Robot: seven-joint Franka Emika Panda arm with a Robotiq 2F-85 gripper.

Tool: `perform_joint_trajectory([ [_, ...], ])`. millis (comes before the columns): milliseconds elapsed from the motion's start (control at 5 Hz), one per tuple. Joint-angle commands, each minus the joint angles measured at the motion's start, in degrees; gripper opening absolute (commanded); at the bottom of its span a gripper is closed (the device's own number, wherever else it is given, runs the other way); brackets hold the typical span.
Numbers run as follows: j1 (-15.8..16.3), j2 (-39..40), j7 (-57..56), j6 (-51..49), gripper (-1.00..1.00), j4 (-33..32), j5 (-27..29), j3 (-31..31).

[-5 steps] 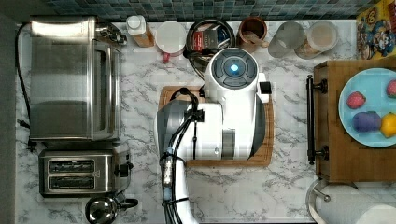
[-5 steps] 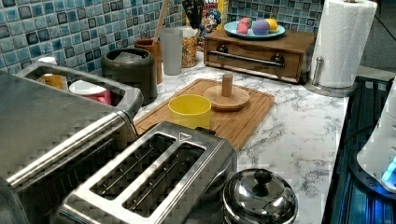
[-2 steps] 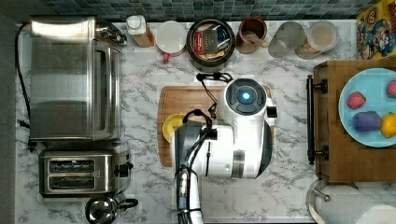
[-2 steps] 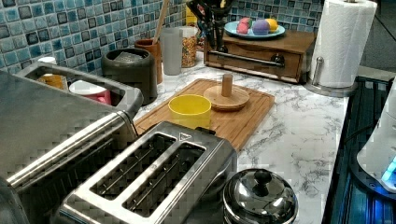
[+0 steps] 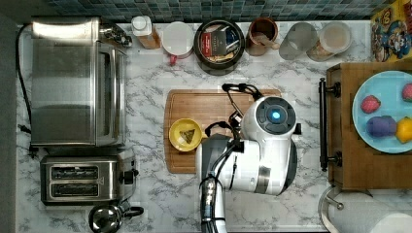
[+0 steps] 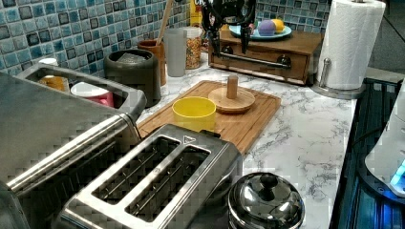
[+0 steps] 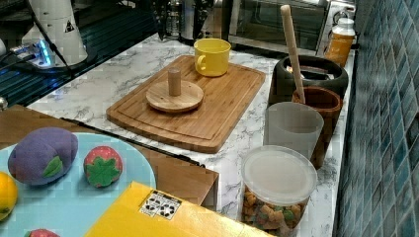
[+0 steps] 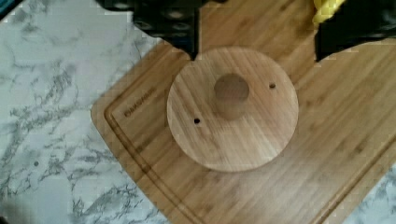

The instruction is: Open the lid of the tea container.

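The tea container (image 5: 218, 42) stands against the back wall, round and black-walled, its top uncovered with red and dark sachets showing inside. Its round wooden lid (image 6: 234, 98) with a knob lies flat on the cutting board (image 5: 194, 102); the wrist view looks straight down on the lid (image 8: 232, 107). My gripper (image 6: 229, 40) hangs well above the lid, open, with nothing between its black fingers (image 8: 173, 23). In the top view my arm covers the lid.
A yellow cup (image 5: 185, 135) sits on the board beside the lid. A white mug (image 5: 178, 39), brown utensil jar (image 5: 261, 35) and frosted jars (image 5: 297, 41) flank the container. A toaster oven (image 5: 73, 80) and toaster (image 5: 80, 182) stand at the top view's left, a wooden drawer box (image 5: 350, 145) at the top view's right.
My arm has drawn back from over the tea container toward the top view's bottom right, uncovering the container. The gripper has come into the left view above the lid, which has not moved.
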Motion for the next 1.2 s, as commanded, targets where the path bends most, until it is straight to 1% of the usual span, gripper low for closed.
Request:
perform_joint_trajectory([
  [200,-1.3,-5.3,0.0,6.6,1.0,-8.4,-4.2,0.4],
  [400,-1.9,-2.6,0.7,8.4,1.0,-9.2,-4.7,0.7],
  [800,-2.7,1.2,1.1,14.1,1.0,-9.8,-3.6,0.4],
  [1000,-2.9,3.2,2.2,14.7,1.0,-8.9,-4.4,0.8],
  [1200,-2.7,4.5,1.5,17.2,1.0,-9.0,-3.2,0.5],
])
